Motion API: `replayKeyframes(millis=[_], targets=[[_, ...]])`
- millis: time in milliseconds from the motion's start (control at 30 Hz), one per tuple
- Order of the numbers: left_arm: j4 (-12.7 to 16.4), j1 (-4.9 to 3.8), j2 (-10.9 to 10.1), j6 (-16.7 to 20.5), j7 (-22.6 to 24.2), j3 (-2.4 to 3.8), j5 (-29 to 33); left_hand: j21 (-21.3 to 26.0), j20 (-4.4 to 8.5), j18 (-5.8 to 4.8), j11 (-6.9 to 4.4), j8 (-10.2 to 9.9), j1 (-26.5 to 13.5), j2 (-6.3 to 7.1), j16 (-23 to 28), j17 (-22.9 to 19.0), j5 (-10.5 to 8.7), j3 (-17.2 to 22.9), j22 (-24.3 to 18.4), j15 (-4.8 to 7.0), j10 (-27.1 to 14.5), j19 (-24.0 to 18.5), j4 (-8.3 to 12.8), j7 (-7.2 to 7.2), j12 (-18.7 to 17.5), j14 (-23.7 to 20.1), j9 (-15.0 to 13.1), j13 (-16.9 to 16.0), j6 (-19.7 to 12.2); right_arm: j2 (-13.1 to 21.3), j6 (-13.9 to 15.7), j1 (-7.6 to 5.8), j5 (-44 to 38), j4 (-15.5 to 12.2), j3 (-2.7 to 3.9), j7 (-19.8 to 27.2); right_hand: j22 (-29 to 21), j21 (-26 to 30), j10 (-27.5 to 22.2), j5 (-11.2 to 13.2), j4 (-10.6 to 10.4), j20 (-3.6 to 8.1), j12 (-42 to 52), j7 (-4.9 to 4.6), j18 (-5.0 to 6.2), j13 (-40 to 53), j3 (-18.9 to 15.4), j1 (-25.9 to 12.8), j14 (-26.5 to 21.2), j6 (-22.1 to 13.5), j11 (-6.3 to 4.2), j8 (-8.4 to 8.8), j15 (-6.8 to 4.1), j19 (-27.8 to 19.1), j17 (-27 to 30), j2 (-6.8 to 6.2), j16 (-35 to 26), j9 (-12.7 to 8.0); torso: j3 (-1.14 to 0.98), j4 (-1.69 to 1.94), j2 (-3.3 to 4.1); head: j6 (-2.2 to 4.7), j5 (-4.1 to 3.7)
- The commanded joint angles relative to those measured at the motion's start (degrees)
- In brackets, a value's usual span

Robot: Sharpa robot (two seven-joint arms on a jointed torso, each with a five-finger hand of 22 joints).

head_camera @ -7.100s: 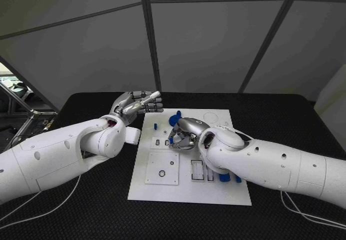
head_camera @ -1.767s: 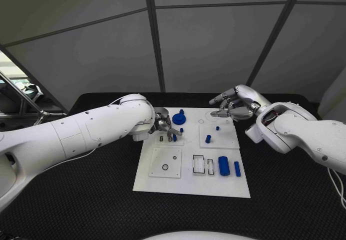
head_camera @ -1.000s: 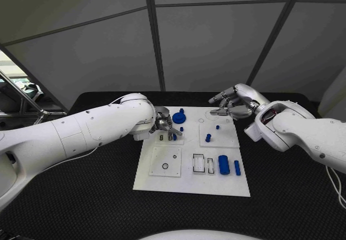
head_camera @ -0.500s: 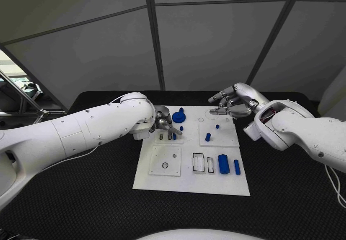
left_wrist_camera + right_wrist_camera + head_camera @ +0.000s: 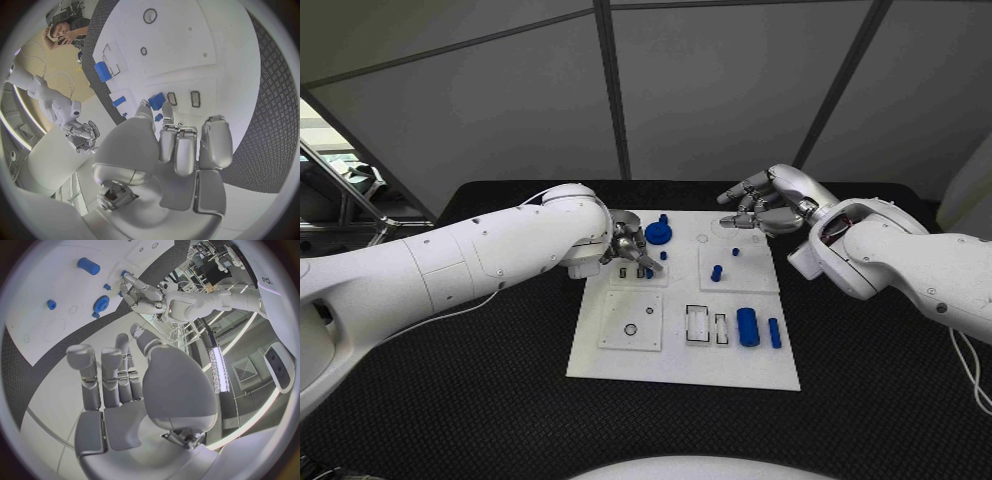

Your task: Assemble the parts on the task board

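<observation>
Now, counter (image 5: 473,390): black, textured, carrying the white task board (image 5: 682,365) at its middle.
Task board: flat white plate with raised square sections and small recesses; all places below are given relative to it.
Blue gear (image 5: 658,235): a round toothed part at the board's far left section, with a small blue peg (image 5: 664,220) just beyond it.
Centre pegs: a short blue peg (image 5: 715,272) stands in the far right section, another small one (image 5: 736,251) just beyond it.
Near-right recesses: a thick blue cylinder (image 5: 747,328) lies beside a thinner blue rod (image 5: 775,334); two outlined rectangular slots (image 5: 697,326) sit beside them towards the board's left (whether anything is in these I cannot tell).
Near-left section: a square panel (image 5: 632,321) with a small dark ring in it.
Left hand (image 5: 629,252): over the board's far left section, fingers curled down around a small blue part (image 5: 156,101) at the slots; contact is hard to confirm, so whether it holds the part I cannot tell.
Right hand (image 5: 764,208): above the board's far right corner, fingers loosely bent and apart, holding nothing.
</observation>
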State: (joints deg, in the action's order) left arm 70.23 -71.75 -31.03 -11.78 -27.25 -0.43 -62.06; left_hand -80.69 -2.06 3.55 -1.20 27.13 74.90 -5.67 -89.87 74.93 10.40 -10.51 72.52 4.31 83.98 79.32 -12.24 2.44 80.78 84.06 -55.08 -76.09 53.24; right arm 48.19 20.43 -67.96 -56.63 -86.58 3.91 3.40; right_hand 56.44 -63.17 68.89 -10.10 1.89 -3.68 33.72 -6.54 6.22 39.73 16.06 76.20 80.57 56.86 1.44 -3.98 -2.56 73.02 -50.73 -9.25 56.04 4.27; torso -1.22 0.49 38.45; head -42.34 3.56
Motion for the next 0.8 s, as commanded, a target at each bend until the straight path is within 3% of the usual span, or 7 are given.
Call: replayKeyframes(millis=[33,367,467,567,733,767,800], targets=[[0.0,-0.08,0.1,-0.9,0.5,0.02,0.2,-0.2,0.12,0.28,-0.34,-0.3,2.4,-1.81,-0.1,15.1,0.21,0.0,0.1,0.29,1.3,0.0,0.4,-0.30,-0.2,5.9,-0.1,-9.5,0.2,-0.1,0.3,-0.11,-0.2,0.0,0.05,0.3,0.0,0.2,0.4,-0.4,0.0,-0.07,-0.2,0.06,0.98,-0.1,0.3,-0.6,0.4,0.3,0.08,0.25,-0.04,0.1,0.1,-0.10,-0.1,-0.1,-0.02,-0.01,0.00,0.01,-0.01],[0.0,-0.08,-0.1,-0.9,0.6,0.02,0.6,-0.1,0.14,0.29,-0.38,-0.6,2.6,-2.14,-0.1,15.1,1.02,0.1,0.1,0.30,1.3,-0.1,0.5,-0.33,-0.3,5.9,-0.2,-9.5,0.3,-0.1,0.2,-0.11,-0.3,0.1,0.05,0.3,-0.1,0.3,0.4,-0.4,0.0,-0.07,-0.2,0.07,0.99,-0.1,0.4,-0.8,0.4,0.3,0.08,0.24,-0.04,0.1,0.2,-0.09,-0.3,-0.1,0.01,0.01,-0.01,-0.01,-0.08],[0.1,-0.08,-0.2,-1.1,0.5,0.02,1.4,-0.1,0.20,0.30,-0.45,-1.5,3.2,-2.46,-0.1,15.1,4.66,0.4,0.2,0.38,1.3,-0.1,1.0,-0.42,-0.4,5.9,-0.3,-9.5,0.4,-0.1,0.2,-0.11,-0.3,0.1,0.05,0.4,-0.1,0.3,0.4,-0.4,0.0,-0.07,-0.2,0.07,0.99,-0.1,0.4,-0.8,0.4,0.3,0.08,0.24,-0.04,0.1,0.2,-0.09,-0.3,-0.1,0.00,0.03,0.00,0.02,-0.11],[0.2,-0.08,-0.3,-1.3,0.5,0.02,1.9,-0.1,0.31,0.30,-0.55,-2.3,4.2,-2.54,-0.1,15.1,9.46,0.9,0.3,0.48,1.2,-0.1,1.5,-0.51,-0.5,5.9,-0.4,-9.5,0.4,-0.1,0.2,-0.11,-0.3,0.1,0.05,0.4,-0.1,0.3,0.4,-0.4,0.0,-0.07,-0.2,0.07,0.99,-0.1,0.4,-0.8,0.4,0.3,0.08,0.24,-0.04,0.1,0.2,-0.09,-0.3,-0.1,0.02,0.03,0.01,0.01,-0.11],[0.5,-0.07,-0.6,-1.5,0.5,0.02,2.6,0.0,0.48,0.31,-0.65,-3.9,6.6,-1.98,-0.1,15.1,21.50,3.3,0.4,0.60,1.1,-0.2,2.7,-0.51,-0.8,5.9,-0.6,-9.5,0.0,-0.1,0.2,-0.11,-0.3,0.2,0.05,0.4,-0.1,0.3,0.4,-0.4,0.0,-0.07,-0.2,0.07,0.99,-0.1,0.4,-0.8,0.4,0.3,0.08,0.24,-0.04,0.1,0.2,-0.09,-0.3,-0.1,0.01,0.05,0.02,-0.01,-0.02],[0.5,-0.07,-0.6,-1.5,0.5,0.02,2.7,0.0,0.49,0.31,-0.63,-4.3,7.2,-1.71,-0.1,15.1,23.39,4.3,0.4,0.62,1.0,-0.2,3.1,-0.48,-1.0,5.9,-0.6,-9.4,-0.2,-0.1,0.1,-0.11,-0.3,0.2,0.05,0.4,-0.1,0.3,0.4,-0.4,0.0,-0.07,-0.2,0.07,0.99,-0.1,0.4,-0.8,0.4,0.3,0.08,0.24,-0.04,0.1,0.2,-0.09,-0.3,-0.1,0.00,0.06,0.02,-0.06,-0.02],[0.5,-0.07,-0.7,-1.6,0.5,0.02,2.8,0.1,0.49,0.32,-0.60,-4.6,7.7,-1.50,-0.1,15.1,23.74,5.4,0.4,0.59,0.8,-0.2,3.3,-0.39,-1.3,5.9,-0.5,-9.3,-0.4,-0.1,0.1,-0.11,-0.3,0.2,0.05,0.5,-0.1,0.3,0.4,-0.5,0.0,-0.07,-0.2,0.07,0.99,-0.1,0.4,-0.8,0.4,0.3,0.08,0.24,-0.04,0.1,0.2,-0.09,-0.3,-0.1,0.00,0.07,0.00,-0.04,-0.03]])
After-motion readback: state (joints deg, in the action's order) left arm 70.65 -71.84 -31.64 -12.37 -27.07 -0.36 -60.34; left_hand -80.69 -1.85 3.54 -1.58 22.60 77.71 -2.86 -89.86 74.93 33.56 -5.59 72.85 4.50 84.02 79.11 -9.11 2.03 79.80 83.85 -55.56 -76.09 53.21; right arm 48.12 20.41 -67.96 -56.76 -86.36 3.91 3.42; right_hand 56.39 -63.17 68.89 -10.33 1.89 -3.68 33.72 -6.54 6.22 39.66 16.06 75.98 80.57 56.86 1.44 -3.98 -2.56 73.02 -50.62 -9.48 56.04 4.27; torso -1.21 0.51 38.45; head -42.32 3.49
